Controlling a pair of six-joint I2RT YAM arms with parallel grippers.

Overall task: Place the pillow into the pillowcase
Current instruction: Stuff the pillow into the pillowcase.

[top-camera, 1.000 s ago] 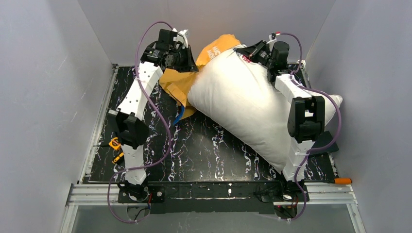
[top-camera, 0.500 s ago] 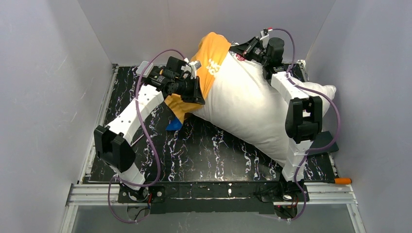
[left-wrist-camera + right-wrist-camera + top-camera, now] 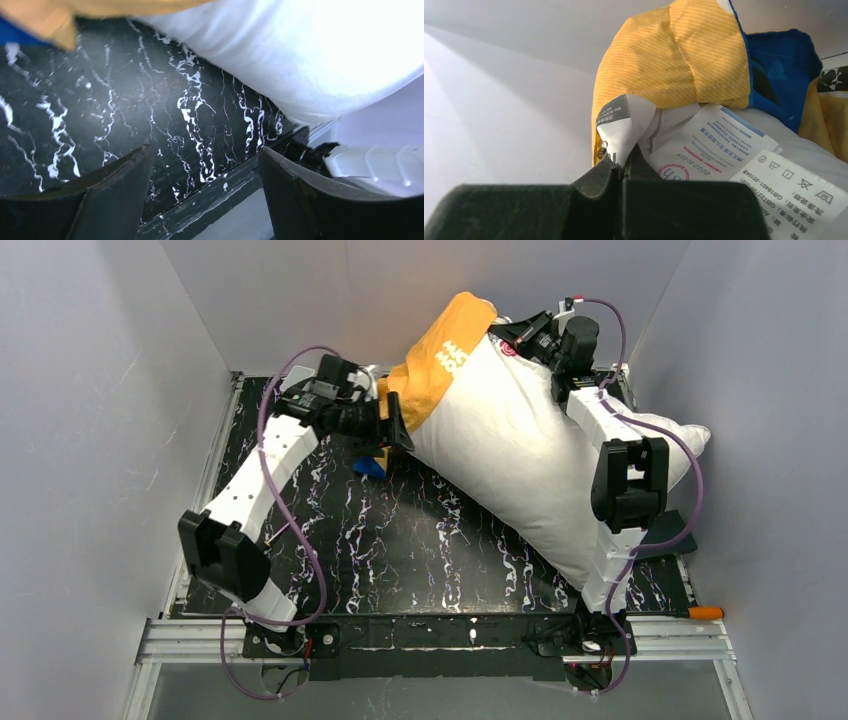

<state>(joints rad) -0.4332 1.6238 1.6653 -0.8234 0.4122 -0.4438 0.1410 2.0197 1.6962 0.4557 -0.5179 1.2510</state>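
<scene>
The big white pillow (image 3: pixel 520 455) lies slanted from the back middle to the right front. The pillowcase (image 3: pixel 440 355), orange side out, caps the pillow's raised back corner, and a blue bit (image 3: pixel 370 467) hangs onto the table. My right gripper (image 3: pixel 508 340) is shut on the pillow's corner at a white label (image 3: pixel 624 125), beside the yellow pillowcase (image 3: pixel 674 60). My left gripper (image 3: pixel 393 426) is open just left of the pillowcase edge. In the left wrist view nothing lies between its fingers (image 3: pixel 117 190), with the pillow (image 3: pixel 310 55) above.
The black marbled table (image 3: pixel 400 540) is walled in by grey panels on three sides. Small orange and black tools (image 3: pixel 238 540) lie at the left edge. An orange-handled tool (image 3: pixel 705 613) sits at the front right corner, and a dark flat item (image 3: pixel 670 530) lies under the pillow's right end.
My left gripper has opened and let go of the orange pillowcase, which now sits further over the pillow's back corner. The left arm drew back toward the front. The right gripper stays shut.
</scene>
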